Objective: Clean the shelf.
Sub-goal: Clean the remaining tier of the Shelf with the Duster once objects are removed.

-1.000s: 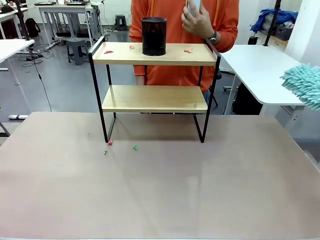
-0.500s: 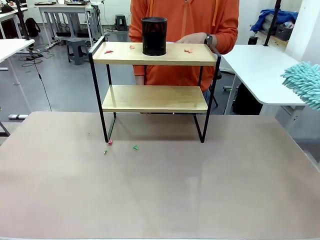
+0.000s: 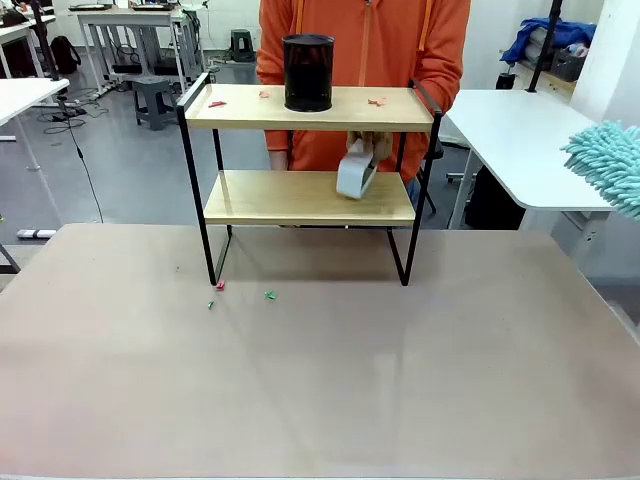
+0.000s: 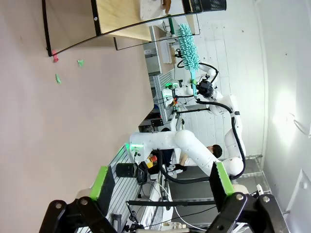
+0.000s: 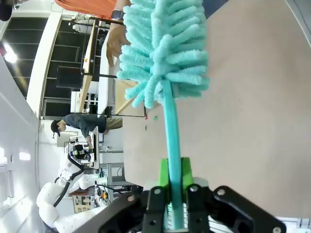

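The shelf [image 3: 310, 198] stands at the table's far side, with a black mesh cup [image 3: 308, 72] and small red scraps [image 3: 376, 101] on its top board. Behind it, a person's hand [image 3: 372, 146] holds a white object [image 3: 355, 169] on the lower board. More scraps [image 3: 270, 294] lie on the tabletop by the shelf's left front leg. My right gripper [image 5: 175, 187] is shut on the handle of a teal fluffy duster [image 5: 163, 48], whose head [image 3: 608, 165] hangs at the picture's right edge, clear of the shelf. My left gripper [image 4: 160, 182] is open and holds nothing, far from the shelf [image 4: 121, 19].
The wide beige tabletop [image 3: 320, 380] lies bare in front of the shelf. A white table [image 3: 510, 130] stands at the far right behind it, and another one [image 3: 25, 95] at the far left. The person in orange [image 3: 360, 40] stands right behind the shelf.
The person's hand came down from above the top board to the lower board, bringing the white object with it. The duster and both grippers stayed put.
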`<move>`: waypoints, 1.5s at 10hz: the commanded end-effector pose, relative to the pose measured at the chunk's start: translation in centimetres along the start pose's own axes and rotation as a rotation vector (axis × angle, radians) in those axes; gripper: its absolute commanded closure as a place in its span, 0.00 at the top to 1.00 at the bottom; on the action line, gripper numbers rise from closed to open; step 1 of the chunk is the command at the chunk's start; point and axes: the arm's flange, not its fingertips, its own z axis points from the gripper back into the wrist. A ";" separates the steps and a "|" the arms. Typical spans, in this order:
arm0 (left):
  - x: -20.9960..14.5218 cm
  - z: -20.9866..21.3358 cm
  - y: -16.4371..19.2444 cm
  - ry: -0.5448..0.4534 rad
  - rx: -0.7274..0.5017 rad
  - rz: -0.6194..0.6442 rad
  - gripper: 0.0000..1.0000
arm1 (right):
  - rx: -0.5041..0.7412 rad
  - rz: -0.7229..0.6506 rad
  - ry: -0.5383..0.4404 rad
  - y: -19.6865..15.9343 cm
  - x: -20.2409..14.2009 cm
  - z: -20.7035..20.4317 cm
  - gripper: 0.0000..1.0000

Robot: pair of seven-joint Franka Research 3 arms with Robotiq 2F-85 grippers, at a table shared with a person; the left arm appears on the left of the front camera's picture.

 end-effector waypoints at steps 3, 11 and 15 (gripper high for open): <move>-0.2 0.0 -0.2 0.009 -0.007 -0.017 1.00 | 0.001 -0.001 0.007 0.2 0.1 0.4 0.12; -0.2 0.0 -0.2 0.009 -0.007 -0.017 1.00 | 0.001 -0.001 0.007 0.2 0.1 0.4 0.12; -0.2 0.0 -0.2 0.009 -0.007 -0.017 1.00 | -0.039 0.019 0.012 0.9 0.3 -0.3 0.12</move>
